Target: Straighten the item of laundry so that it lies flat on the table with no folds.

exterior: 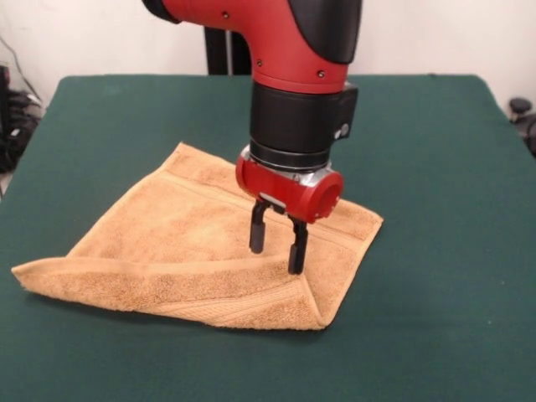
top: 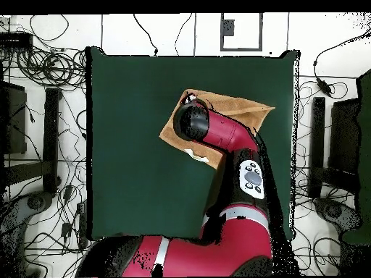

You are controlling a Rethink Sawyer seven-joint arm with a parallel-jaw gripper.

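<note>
Nearest the front camera, a bare strip of the dark green table (exterior: pixel 435 335) runs along the lower edge. Just behind it lies the orange-tan towel (exterior: pixel 167 243), resting on the table left of centre in the front view. The towel is not flat: its near edge is folded back on itself, forming a doubled band that runs from a pointed corner at the left to a second corner at lower centre, with woven border stripes showing along the fold. The right side lies flat, and the band's end edge climbs from the lower corner up and to the left toward the fingertips.

Directly above the folded portion stands the gripper (exterior: pixel 276 243), pointing straight down over the right-hand part of the towel. Its two black fingers (exterior: pixel 258 234) are parted with a clear gap between them and nothing held; the tips sit at or just above the terry surface near the band's end edge, and contact cannot be confirmed. Above them are the red gripper body and the black wrist of the arm (exterior: pixel 301 117).

Beyond the arm, the towel's far corner lies flat, with open green table behind it.

In the overhead view the arm (top: pixel 224 137) covers much of the towel (top: pixel 239 110), which lies in the upper middle of the table (top: pixel 130 145); the gripper itself is hidden there.
</note>
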